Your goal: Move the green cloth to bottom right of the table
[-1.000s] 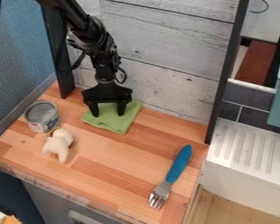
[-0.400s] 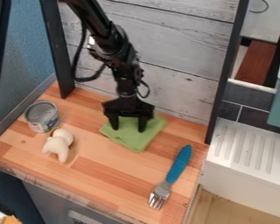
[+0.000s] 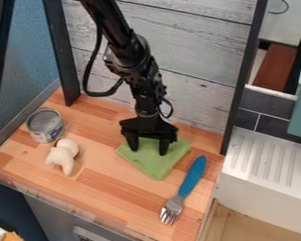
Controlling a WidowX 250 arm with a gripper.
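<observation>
Tool [image 3: 148, 151] at centre, fingers spread, tips seemingly resting on green cloth [image 3: 152, 166] directly beneath; just right, blue-handled fork [image 3: 193, 177]. Probably calls for dragging down and right across the tabletop [image 3: 109, 189], clear of the fork.

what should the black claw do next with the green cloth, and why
Probably slide the flat green cloth toward the near edge before going right: the black claw has its fingers spread on it, and the blue-handled metal fork lies close on its right.
</observation>
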